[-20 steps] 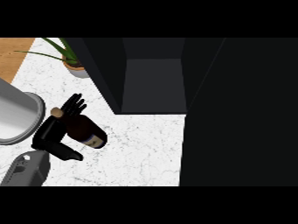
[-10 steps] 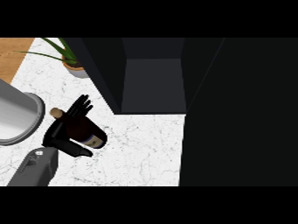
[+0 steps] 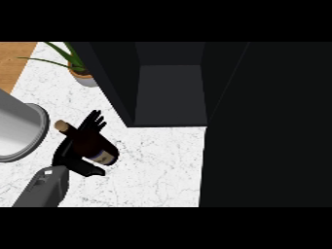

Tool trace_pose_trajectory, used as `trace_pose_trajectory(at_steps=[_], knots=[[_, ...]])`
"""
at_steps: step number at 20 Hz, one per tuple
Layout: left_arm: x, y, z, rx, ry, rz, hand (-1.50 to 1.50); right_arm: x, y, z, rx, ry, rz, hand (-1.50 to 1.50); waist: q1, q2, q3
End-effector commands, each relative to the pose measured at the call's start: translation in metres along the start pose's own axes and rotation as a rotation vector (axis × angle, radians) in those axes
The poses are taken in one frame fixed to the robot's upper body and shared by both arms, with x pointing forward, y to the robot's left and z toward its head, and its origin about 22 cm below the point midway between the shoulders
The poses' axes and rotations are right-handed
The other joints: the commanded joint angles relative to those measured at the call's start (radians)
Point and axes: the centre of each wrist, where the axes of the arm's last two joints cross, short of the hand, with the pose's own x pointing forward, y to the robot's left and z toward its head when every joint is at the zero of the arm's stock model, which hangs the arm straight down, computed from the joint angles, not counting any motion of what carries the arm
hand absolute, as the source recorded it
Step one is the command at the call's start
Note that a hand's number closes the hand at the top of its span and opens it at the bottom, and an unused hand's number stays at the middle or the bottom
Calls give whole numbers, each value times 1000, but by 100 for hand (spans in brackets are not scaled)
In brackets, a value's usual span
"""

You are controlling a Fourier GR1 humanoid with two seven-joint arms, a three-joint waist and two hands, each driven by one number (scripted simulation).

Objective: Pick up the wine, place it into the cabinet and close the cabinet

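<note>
The wine bottle (image 3: 102,151) is dark, with a pale label near its base and a cork (image 3: 62,125) on top. It stands upright on the white marble counter (image 3: 154,165), left of the cabinet. My left hand (image 3: 73,151) comes in from the lower left and is open around the bottle, with its straight fingers (image 3: 93,122) on the far side and its thumb (image 3: 91,170) on the near side. The dark cabinet (image 3: 170,92) stands open just right of the bottle, showing a grey inner floor. My right hand shows in no view.
A large grey cylinder (image 3: 7,124) stands close on the left, almost touching the cork. A potted plant (image 3: 79,73) sits at the back by the cabinet's left wall. A dark cabinet door (image 3: 276,126) fills the right side. Wooden floor (image 3: 3,61) shows at the top left.
My left forearm has pushed a little forward and to the right. The hand has settled closer round the bottle, and the bottle has stayed in place.
</note>
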Motion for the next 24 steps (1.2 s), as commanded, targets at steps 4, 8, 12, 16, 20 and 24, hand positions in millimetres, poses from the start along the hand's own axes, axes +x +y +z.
trace_pose_trajectory(at_steps=[4, 8, 12, 16, 20, 24], knots=[[-2, -3, -6, -61, -63, 75, -150, -3, 3, -1, 17, -11, 0, -150, -1, 0, 0], [-23, -20, 1, -84, -65, 91, 150, -1, 10, -2, -4, -10, -12, -150, -4, 1, -1], [-11, -2, 2, -89, -38, 100, 150, 8, -1, 1, 16, 2, -9, -150, -5, 1, -1], [-11, 2, 7, -108, -64, 95, 150, -5, 6, -10, 1, 3, -17, -150, -2, 2, -1], [-31, -4, 26, -23, -75, 64, 150, 0, 2, 6, 12, 7, 2, -150, -10, 4, -2], [-69, -21, 77, 230, -121, 44, 150, -21, -6, 0, -34, 26, 0, -150, 28, -6, 2]])
